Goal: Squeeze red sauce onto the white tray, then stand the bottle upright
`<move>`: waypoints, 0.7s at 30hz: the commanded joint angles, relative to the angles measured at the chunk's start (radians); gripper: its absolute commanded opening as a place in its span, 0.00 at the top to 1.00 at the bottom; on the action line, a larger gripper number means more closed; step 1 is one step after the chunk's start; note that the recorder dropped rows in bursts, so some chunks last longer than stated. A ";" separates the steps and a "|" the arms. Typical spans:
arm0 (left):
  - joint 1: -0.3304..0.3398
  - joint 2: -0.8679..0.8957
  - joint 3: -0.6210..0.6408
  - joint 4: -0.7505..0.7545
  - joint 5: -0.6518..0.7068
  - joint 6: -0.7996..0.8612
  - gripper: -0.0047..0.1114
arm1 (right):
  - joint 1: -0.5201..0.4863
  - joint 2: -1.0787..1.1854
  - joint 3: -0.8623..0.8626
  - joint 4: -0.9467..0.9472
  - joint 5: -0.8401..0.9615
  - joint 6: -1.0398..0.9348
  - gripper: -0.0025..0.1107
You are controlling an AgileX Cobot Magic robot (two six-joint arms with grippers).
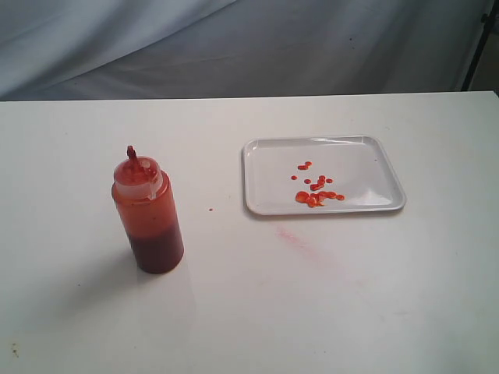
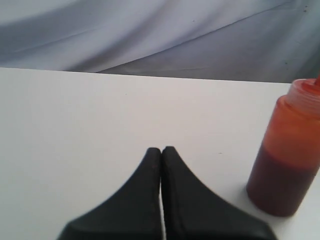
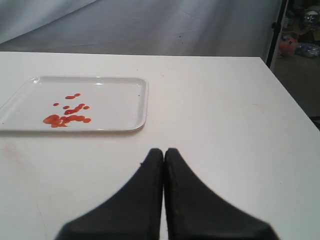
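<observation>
Exterior view: neither arm shows, so we only get the white worktop, with grey cloth hung behind its far edge. The bottle stands upright on its dark base in the left half of the worktop, roughly midway between the near and far edges, nozzle up. The white tray lies flat right of centre, nearer the far edge and well apart from the bottle. The red sauce sits on the tray as a scatter of drops and small blobs, thickest by the tray's near rim. Only this view gives us a lone red speck on the bare worktop between bottle and tray, and the whole pink smear just off the tray's near rim. The wrist views supply the grippers. The left gripper is low over the worktop and aimed at the far edge, jaws pressed together with nothing between them; the bottle stands off to one side, not touching. The right gripper is posed the same way, jaws together and empty, short of the tray's near right corner. The right wrist view shows the worktop's right edge and a black pole beyond it.
</observation>
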 commanded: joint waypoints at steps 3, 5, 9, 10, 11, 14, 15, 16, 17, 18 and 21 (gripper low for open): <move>-0.031 -0.004 0.005 0.003 -0.012 -0.001 0.96 | 0.001 -0.006 0.004 0.005 0.000 -0.003 0.98; -0.029 -0.004 0.005 0.003 -0.012 -0.001 0.96 | 0.001 -0.006 0.004 0.005 0.000 -0.003 0.98; -0.029 -0.004 0.005 0.003 -0.012 -0.001 0.96 | 0.001 -0.006 0.004 0.005 0.000 -0.003 0.98; -0.029 -0.004 0.005 0.003 -0.012 -0.001 0.96 | 0.001 -0.006 0.004 0.005 0.000 -0.003 0.98; -0.029 -0.004 0.005 0.003 -0.012 -0.001 0.96 | 0.001 -0.006 0.004 0.005 0.000 -0.003 0.98; -0.029 -0.004 0.005 0.003 -0.012 -0.001 0.96 | 0.001 -0.006 0.004 0.005 0.000 -0.003 0.98; -0.029 -0.004 0.005 0.003 -0.012 -0.001 0.96 | 0.001 -0.006 0.004 0.005 0.000 -0.003 0.98; -0.029 -0.004 0.005 0.003 -0.012 -0.001 0.96 | 0.001 -0.006 0.004 0.005 0.000 -0.003 0.98; -0.024 -0.004 0.005 0.003 -0.012 -0.001 0.96 | 0.001 -0.006 0.004 0.005 0.000 -0.003 0.98; -0.018 -0.004 0.005 0.003 -0.012 -0.001 0.96 | 0.001 -0.006 0.004 0.005 0.000 -0.003 0.98; 0.007 -0.004 0.005 0.003 -0.012 -0.001 0.96 | 0.001 -0.006 0.004 0.005 0.000 -0.003 0.98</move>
